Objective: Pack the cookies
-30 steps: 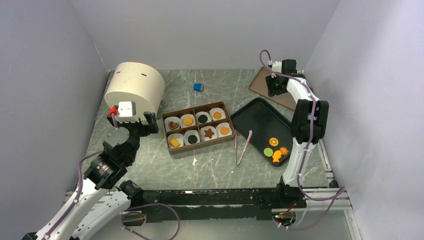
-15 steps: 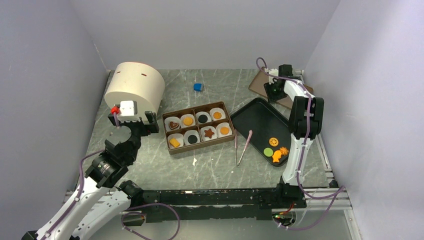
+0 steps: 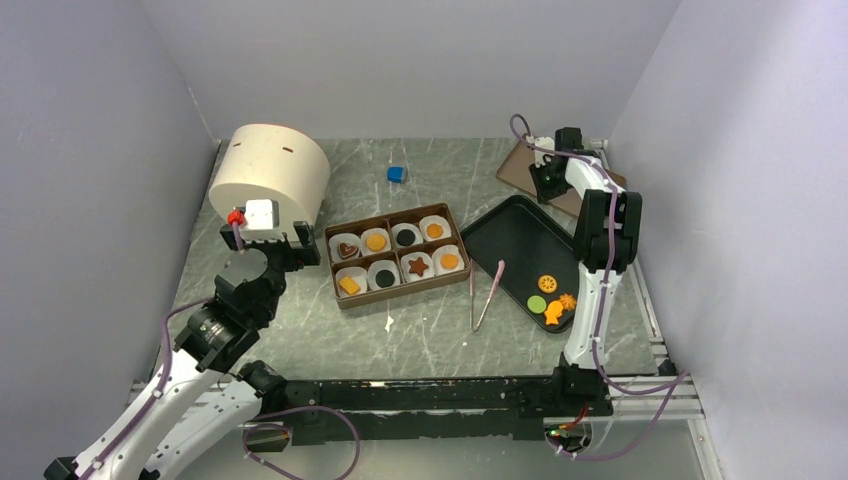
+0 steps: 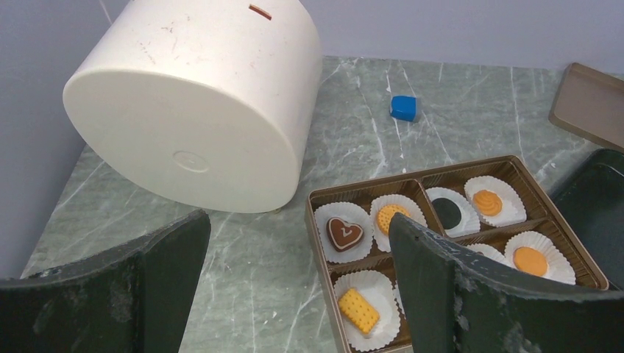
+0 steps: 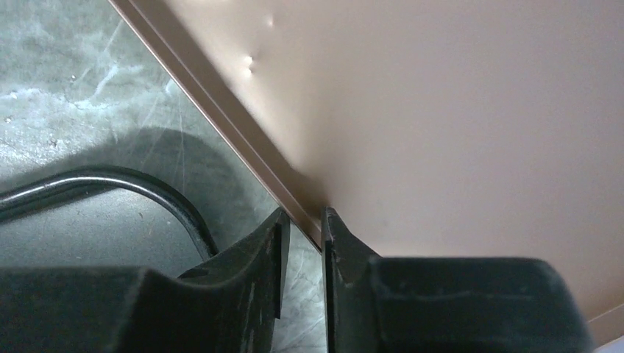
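Your left tool [image 4: 296, 229] is hanging wide open near the left edge of the bench [image 3: 420, 340], gripping nothing, with its fingers [image 4: 169, 272] well apart. It's sitting between the white drum [image 3: 270, 175], which is lying on its side toward the far-left corner, and the brown box [image 4: 368, 187] mid-bench.

Your right tool [image 5: 302, 229] is reaching into the far-right corner and pinching the rim of the brown lid [image 5: 478, 110]. One finger is sitting on each side of the raised edge, with almost no gap. The lid is sitting just beside the far end of the black tray [image 3: 515, 240].

The cookies [image 3: 418, 266] are sitting in two places.
- **In the box:** eight are lying there, one per white paper cup [image 4: 515, 209].
  - Far row, left to right: heart [image 3: 347, 250], orange round, black round, orange round.
  - Near row, left to right: orange square [image 3: 349, 285], black round, brown star, orange round.
- **On the tray:** four more are lying loose at the near end, toward the right edge. They are a patterned orange round [image 3: 547, 283], a green round [image 3: 537, 303], an orange fish [image 3: 553, 315] and a small spiky orange piece [image 3: 568, 301].

The tongs [image 3: 485, 295] are lying on the bench between box and tray, with one far tip over the tray rim. The blue cube [image 3: 397, 174] is sitting alone near the far edge, well apart from the box.
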Action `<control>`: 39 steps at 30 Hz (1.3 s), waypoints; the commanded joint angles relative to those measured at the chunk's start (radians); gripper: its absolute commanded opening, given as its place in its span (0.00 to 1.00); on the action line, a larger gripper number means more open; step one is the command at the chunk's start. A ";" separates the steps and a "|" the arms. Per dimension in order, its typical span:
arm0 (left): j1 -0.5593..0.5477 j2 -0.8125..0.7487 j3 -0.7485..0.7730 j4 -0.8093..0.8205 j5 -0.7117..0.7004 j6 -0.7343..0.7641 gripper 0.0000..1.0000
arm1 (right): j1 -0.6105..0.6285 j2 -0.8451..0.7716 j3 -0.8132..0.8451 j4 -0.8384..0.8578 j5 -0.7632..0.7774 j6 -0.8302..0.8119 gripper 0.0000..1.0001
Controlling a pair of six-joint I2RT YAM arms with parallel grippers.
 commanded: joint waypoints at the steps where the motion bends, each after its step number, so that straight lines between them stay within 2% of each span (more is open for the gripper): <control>1: -0.003 0.010 0.003 0.037 -0.016 0.026 0.96 | 0.010 0.038 0.055 -0.042 -0.037 -0.005 0.22; 8: -0.003 0.013 0.004 0.036 -0.016 0.027 0.96 | 0.027 -0.019 0.026 0.032 0.065 0.020 0.00; 23: -0.001 0.009 0.005 0.032 -0.004 0.021 0.96 | 0.040 -0.259 -0.142 0.274 0.260 0.004 0.00; 31: -0.002 0.016 0.004 0.032 0.005 0.022 0.96 | 0.040 -0.301 -0.154 0.301 0.276 -0.042 0.00; 39: -0.002 0.028 0.005 0.040 0.042 0.024 0.96 | 0.114 -0.335 -0.165 0.278 0.267 0.051 0.00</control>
